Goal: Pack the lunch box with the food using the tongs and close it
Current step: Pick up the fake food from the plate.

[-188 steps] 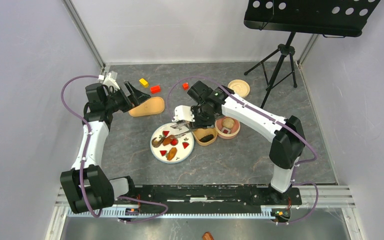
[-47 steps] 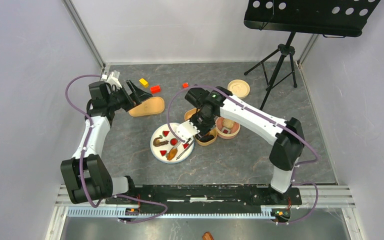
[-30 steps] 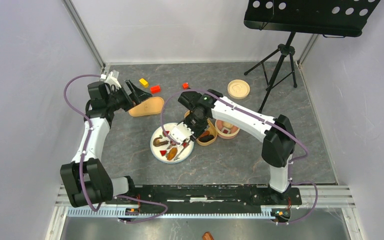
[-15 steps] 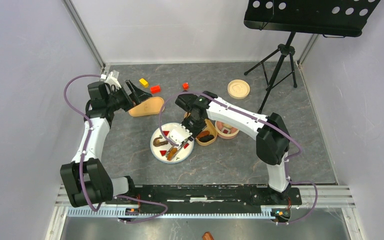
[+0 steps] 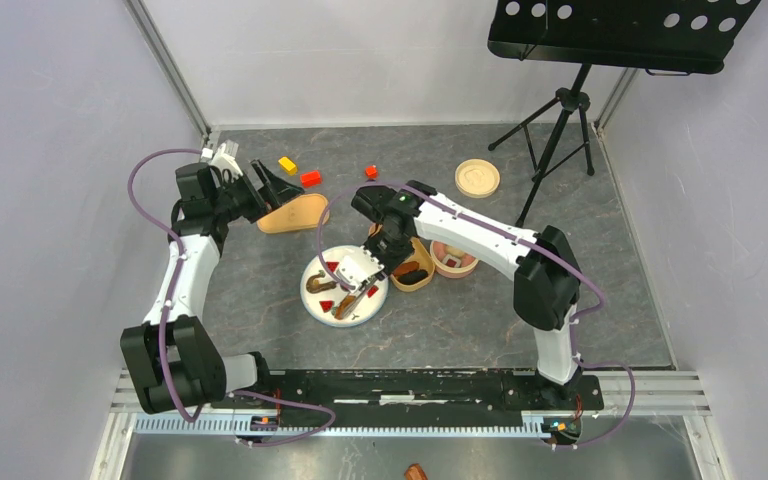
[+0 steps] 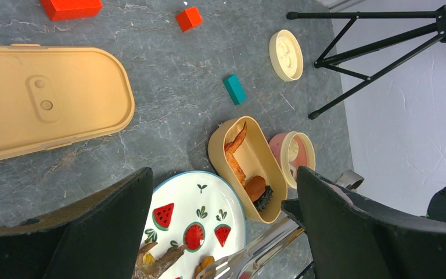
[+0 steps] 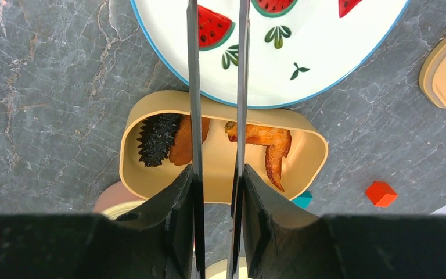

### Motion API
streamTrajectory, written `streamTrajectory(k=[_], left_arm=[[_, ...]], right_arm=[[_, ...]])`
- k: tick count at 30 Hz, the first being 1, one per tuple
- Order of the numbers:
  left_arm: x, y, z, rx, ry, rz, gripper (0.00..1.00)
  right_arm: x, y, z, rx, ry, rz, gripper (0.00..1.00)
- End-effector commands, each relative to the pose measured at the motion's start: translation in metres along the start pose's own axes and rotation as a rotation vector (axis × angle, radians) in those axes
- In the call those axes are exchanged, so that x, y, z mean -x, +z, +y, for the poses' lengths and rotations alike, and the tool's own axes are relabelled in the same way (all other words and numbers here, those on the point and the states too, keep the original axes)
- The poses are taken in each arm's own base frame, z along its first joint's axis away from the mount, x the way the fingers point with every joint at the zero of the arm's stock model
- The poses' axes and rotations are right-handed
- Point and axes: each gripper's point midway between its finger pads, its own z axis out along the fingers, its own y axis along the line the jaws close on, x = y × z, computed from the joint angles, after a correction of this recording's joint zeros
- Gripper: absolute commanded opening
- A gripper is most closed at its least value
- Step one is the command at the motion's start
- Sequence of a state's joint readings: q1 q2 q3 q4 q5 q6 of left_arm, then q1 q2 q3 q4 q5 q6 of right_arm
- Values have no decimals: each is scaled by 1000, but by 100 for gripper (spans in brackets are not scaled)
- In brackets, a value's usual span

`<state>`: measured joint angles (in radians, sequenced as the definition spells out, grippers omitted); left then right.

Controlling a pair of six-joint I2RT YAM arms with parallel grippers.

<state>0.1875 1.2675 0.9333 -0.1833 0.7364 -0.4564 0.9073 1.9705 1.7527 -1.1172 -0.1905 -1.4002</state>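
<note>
Two grippers, one tool: the right gripper [image 7: 216, 174] is clamped on the tongs [image 7: 193, 87], its jaws pressing the two thin arms to a narrow gap, tips over the plate [image 7: 325, 52] near the fried pieces [image 5: 343, 308]. The left gripper [image 5: 270, 185] hovers wide open above the lid [image 6: 46, 104]. Good practice: straddle a single piece, squeeze evenly, lift straight, then swing to the oval lunch box [image 7: 319, 152], which is just beside the plate and part-filled.
</note>
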Motion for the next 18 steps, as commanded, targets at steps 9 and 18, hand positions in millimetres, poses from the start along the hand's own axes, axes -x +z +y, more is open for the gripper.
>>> streamTrajectory(k=[9, 18], left_arm=[[16, 3, -11, -46, 63, -27, 98], [18, 6, -10, -51, 58, -18, 98]], right_arm=[[7, -56, -15, -146, 186, -106, 26], [-2, -77, -13, -204, 517, -220, 25]])
